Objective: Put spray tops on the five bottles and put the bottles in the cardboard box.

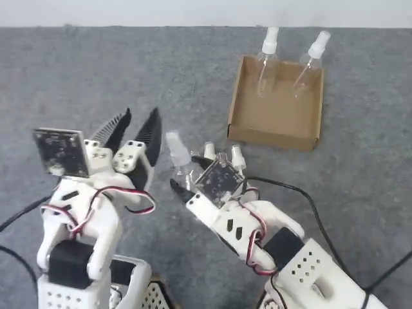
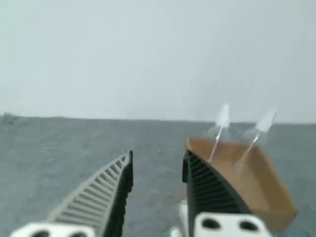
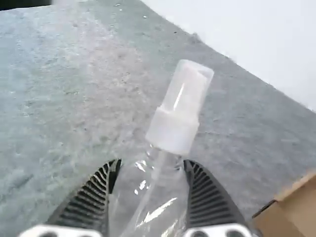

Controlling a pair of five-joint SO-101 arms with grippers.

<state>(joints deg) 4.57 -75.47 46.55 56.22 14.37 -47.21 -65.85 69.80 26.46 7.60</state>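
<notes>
My right gripper [image 3: 152, 167] is shut on a clear bottle [image 3: 148, 202] that carries a white spray top [image 3: 180, 108]. In the high view this bottle [image 1: 177, 153] is held tilted just above the grey carpet, left of the cardboard box [image 1: 273, 132]. Two capped bottles [image 1: 265, 61] [image 1: 309, 64] lean inside the box against its far wall. A few more clear bottles [image 1: 222, 156] stand behind the right wrist. My left gripper [image 1: 140, 117] hangs open and holds nothing, left of the held bottle; the left wrist view shows its fingers [image 2: 113, 192] apart, with the box [image 2: 256, 182] beyond.
Grey carpet [image 1: 129, 71] covers the table, with free room left of the box and along the far side. A black cable [image 1: 322, 219] runs over the carpet on the right, near the right arm's base.
</notes>
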